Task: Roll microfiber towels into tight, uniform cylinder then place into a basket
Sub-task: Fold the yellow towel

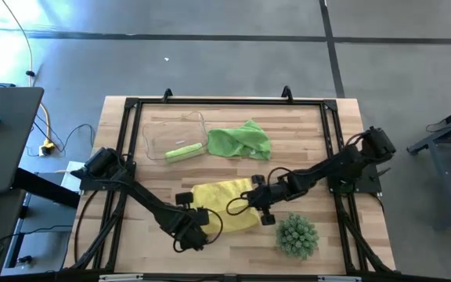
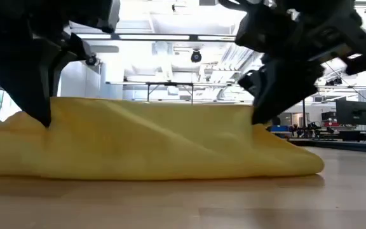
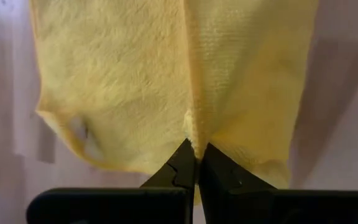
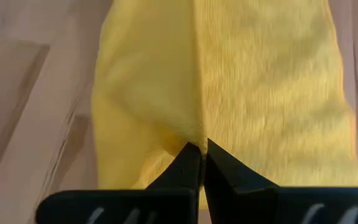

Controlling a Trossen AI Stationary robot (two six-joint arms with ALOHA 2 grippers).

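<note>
I see the yellow microfiber towel [image 1: 224, 205] lying partly folded near the front centre of the wooden counter [image 1: 319, 141]. The left gripper [image 3: 196, 163] is at the towel's left end, jaws closed on a pinched fold of the yellow fabric. The right gripper [image 4: 202, 149] is at the towel's right end, jaws likewise closed on a ridge of the same towel. In the low view, the towel [image 2: 151, 146] rests on the counter between the two grippers, with its top edge drawn up where each one grips it.

The clear plastic basket [image 1: 156, 135] sits toward the rear left of the counter and holds one rolled lime green towel [image 1: 184, 151] lying along its front wall. A second lime green towel [image 1: 239, 140] lies unrolled and bunched just right of the basket. A spiky green ball plant [image 1: 297, 235] stands at the front right, near the right arm.
</note>
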